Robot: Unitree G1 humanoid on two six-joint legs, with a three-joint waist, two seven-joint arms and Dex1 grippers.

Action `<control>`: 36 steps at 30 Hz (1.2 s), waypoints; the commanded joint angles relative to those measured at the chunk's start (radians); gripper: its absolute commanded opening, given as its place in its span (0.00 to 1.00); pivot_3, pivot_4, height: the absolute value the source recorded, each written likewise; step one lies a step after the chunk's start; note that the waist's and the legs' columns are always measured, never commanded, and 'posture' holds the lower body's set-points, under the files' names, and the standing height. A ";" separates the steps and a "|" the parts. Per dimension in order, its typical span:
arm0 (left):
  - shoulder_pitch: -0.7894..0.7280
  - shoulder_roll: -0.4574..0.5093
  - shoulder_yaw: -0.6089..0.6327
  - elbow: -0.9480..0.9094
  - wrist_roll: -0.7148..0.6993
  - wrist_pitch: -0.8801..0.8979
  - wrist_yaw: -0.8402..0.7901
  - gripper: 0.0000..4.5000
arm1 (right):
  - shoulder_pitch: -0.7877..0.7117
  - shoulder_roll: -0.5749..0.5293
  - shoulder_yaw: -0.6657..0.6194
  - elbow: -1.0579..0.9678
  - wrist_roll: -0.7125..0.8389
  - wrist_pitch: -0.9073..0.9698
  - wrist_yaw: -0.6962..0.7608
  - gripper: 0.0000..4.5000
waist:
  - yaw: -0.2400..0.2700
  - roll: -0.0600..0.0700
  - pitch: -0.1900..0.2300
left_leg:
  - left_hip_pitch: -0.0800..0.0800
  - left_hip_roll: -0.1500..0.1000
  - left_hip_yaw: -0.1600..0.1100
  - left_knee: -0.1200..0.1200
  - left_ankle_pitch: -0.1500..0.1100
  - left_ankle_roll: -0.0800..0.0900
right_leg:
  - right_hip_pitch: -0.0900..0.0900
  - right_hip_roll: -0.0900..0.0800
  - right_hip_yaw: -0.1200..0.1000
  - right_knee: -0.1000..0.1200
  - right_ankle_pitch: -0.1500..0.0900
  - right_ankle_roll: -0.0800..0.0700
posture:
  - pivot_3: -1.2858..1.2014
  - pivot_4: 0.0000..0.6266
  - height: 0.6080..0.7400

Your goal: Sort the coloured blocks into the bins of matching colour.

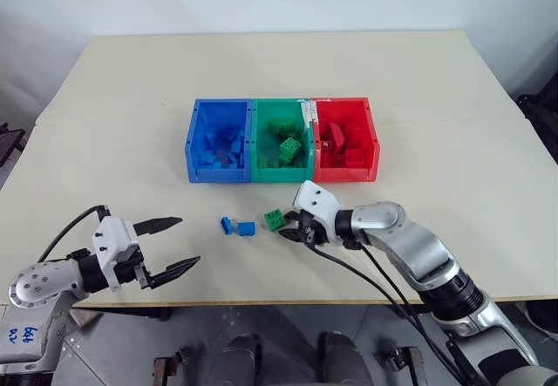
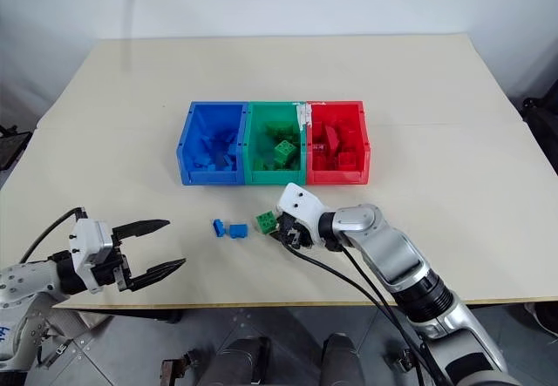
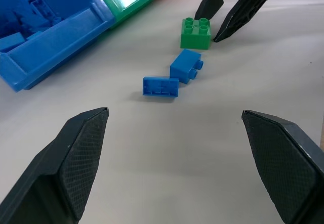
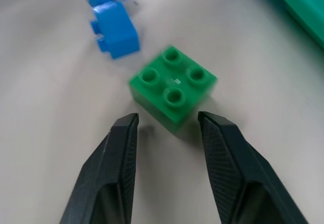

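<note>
A cream tabletop (image 1: 131,98) carries three joined bins in a row: a blue bin (image 1: 193,142), a green bin (image 1: 258,146) in the middle and a red bin (image 1: 373,142), each already holding bricks of its own colour. In front of the bins, on bare tabletop, lie three loose bricks: a green brick (image 4: 173,87) standing studs-up, and just beside it two blue bricks (image 3: 186,65) (image 3: 160,87) close together, towards the robot's left. Nothing stands between these bricks and the bins. The right gripper (image 4: 167,124) points down at the green brick, its fingers (image 4: 124,133) parted a little, the tips just short of the brick on either side, not gripping it. The left gripper (image 1: 172,245) hovers near the front edge, well apart from the bricks, fingers spread wide and holding nothing.
</note>
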 commanded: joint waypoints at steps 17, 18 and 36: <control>-0.015 0.013 0.008 -0.010 -0.006 -0.006 -0.007 1.00 | -0.229 0.079 0.056 0.493 -0.075 -0.553 0.399 0.84 | -0.027 0.000 0.000 | 0.001 0.001 0.001 -0.002 0.000 0.000 | 0.000 0.000 0.000 0.002 0.000 0.000 | 0.52 0.24 1.00; -0.015 0.014 0.010 -0.011 -0.007 -0.005 -0.009 1.00 | -0.240 0.078 0.066 0.512 -0.084 -0.562 0.428 0.84 | -0.027 0.000 0.000 | 0.001 0.001 0.001 -0.002 0.000 0.000 | 0.000 0.000 0.000 0.002 0.000 0.000 | 0.52 0.24 1.00; -0.014 -0.001 -0.006 -0.023 -0.005 0.003 0.004 1.00 | -0.191 0.099 0.016 0.405 -0.118 -0.416 0.411 0.32 | -0.023 0.000 0.000 | 0.001 0.001 0.000 -0.001 0.000 -0.001 | 0.000 0.000 0.000 0.002 0.000 0.000 | 0.52 0.24 1.00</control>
